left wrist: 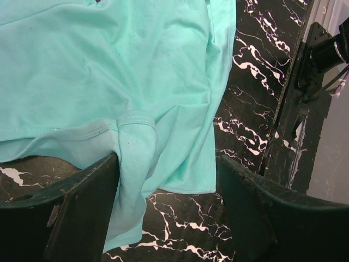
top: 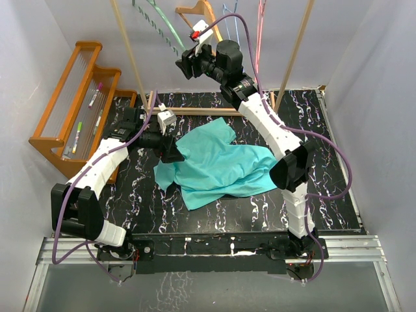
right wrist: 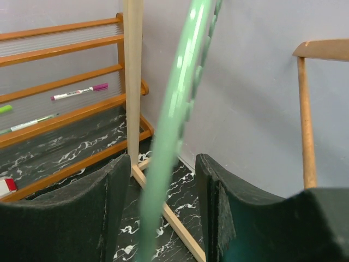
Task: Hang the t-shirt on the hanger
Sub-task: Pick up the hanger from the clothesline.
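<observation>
The teal t-shirt [top: 224,166] lies crumpled on the black marbled table, between the two arms. My left gripper [top: 174,155] is well above the shirt's left edge. In the left wrist view it [left wrist: 169,164] is open, with a folded hem of the t-shirt [left wrist: 136,147] below the jaws. The mint-green hanger [top: 170,29] hangs at the back, up on the rail. My right gripper [top: 184,63] is raised to it. In the right wrist view it [right wrist: 162,164] is open, with the hanger's bar [right wrist: 174,109] between the jaws.
A wooden rack [top: 62,110] with marker pens stands at the back left. The hanging frame has pale wooden posts [top: 129,52] [top: 296,45] and a floor bar [top: 208,112]. An orange wooden hanger [top: 198,9] and thin wire hangers [top: 260,16] hang beside the mint one. Grey walls close in all round.
</observation>
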Action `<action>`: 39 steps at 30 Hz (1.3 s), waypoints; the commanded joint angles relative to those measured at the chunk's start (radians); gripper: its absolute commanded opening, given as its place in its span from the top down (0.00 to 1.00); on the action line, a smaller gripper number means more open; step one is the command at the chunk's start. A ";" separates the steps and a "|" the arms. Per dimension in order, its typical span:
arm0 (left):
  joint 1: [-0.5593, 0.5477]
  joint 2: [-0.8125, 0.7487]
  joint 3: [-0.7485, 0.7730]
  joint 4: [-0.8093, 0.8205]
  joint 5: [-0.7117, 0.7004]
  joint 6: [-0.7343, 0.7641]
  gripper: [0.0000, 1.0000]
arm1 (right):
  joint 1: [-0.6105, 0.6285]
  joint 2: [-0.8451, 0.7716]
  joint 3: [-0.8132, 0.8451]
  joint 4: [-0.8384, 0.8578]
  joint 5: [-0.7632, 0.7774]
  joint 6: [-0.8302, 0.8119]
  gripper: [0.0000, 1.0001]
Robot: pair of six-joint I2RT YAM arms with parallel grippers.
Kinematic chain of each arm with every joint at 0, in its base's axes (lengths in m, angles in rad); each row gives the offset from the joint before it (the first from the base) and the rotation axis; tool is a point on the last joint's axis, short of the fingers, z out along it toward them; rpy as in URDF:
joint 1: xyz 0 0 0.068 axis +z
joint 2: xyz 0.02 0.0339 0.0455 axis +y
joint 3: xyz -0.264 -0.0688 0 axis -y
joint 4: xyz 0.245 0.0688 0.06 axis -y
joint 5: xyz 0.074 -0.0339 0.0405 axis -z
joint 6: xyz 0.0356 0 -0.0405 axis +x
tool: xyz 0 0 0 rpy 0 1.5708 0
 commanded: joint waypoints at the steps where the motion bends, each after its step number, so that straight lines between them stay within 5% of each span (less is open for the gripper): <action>1: 0.004 -0.045 0.033 0.004 0.009 -0.035 0.29 | -0.004 -0.014 0.038 0.017 -0.023 0.018 0.49; 5: 0.003 -0.055 0.011 0.006 0.001 -0.023 0.30 | -0.003 -0.021 0.034 0.036 -0.002 0.019 0.59; 11: 0.003 -0.050 -0.011 0.020 0.006 -0.029 0.31 | -0.003 -0.014 0.041 0.064 0.036 0.019 0.92; 39: 0.003 -0.034 -0.009 0.033 0.016 -0.037 0.31 | 0.003 -0.202 -0.165 0.407 0.147 0.044 0.92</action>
